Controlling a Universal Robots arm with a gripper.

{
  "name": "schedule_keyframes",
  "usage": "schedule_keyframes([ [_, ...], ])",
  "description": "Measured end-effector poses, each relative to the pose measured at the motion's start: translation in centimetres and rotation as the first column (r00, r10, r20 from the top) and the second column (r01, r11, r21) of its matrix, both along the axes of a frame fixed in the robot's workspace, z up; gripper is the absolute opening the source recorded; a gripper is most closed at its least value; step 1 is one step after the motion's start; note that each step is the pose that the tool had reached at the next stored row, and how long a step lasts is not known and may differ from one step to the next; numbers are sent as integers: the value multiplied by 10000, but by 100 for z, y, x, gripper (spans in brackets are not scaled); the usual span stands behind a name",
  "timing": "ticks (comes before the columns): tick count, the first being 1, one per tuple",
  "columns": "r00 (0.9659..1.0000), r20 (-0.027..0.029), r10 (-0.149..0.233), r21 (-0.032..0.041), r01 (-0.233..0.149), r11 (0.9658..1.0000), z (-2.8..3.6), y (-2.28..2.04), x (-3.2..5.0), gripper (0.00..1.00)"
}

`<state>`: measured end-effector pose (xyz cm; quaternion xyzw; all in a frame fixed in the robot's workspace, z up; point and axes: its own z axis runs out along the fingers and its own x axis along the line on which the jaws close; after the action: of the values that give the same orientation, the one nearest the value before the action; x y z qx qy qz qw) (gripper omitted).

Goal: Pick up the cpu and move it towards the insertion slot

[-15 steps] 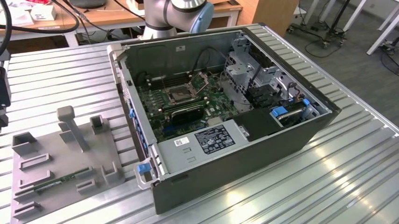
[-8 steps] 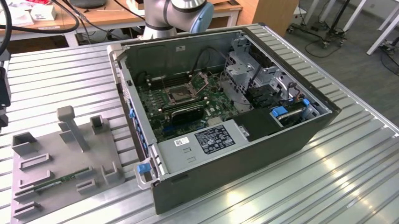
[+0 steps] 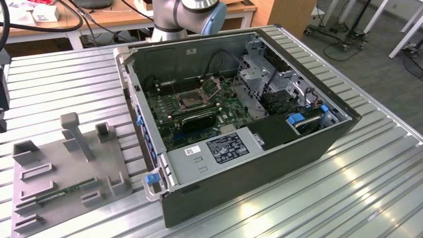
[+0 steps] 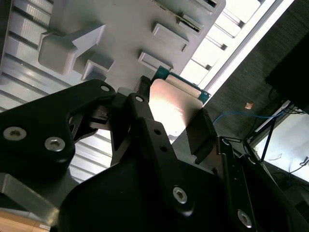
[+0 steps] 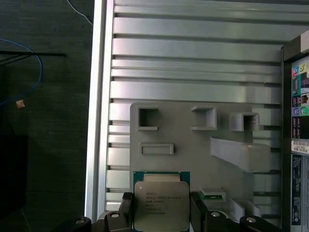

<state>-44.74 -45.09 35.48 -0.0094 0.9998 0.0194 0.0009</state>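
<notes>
Ribbed aluminium table [image 3: 370, 163] spread beneath the pincer [image 5: 161, 207], with its long edge and dark floor off to one flank. Open computer case [image 3: 264, 163] lying on that table, well apart from the pincer, rear panel [image 5: 299, 145] off to the opposite flank. Grey fixture plate [image 5: 193, 159] directly under and ahead of the fingertips, studded with raised pockets and blocks. Pincer itself clamped on the cpu [image 5: 161, 199], one black finger [image 5: 126, 209] pressed against each of two opposite edges. Silvery lid turned toward the first wrist camera, green rim showing past the fingertips. Cpu held clear of the plate. Square insertion slot [image 3: 191, 97] inside the case, ringed by green board, far from the pincer. Thin green memory stick [image 3: 63, 191] on its long edge in slotted holders on the plate.
</notes>
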Motion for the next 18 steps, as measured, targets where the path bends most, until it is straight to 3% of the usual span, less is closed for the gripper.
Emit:
schedule_keyframes([
  [10,10000,1,0,1,0,10000,106,0,0,55],
  [18,10000,-1,0,0,0,10000,124,0,3,55],
])
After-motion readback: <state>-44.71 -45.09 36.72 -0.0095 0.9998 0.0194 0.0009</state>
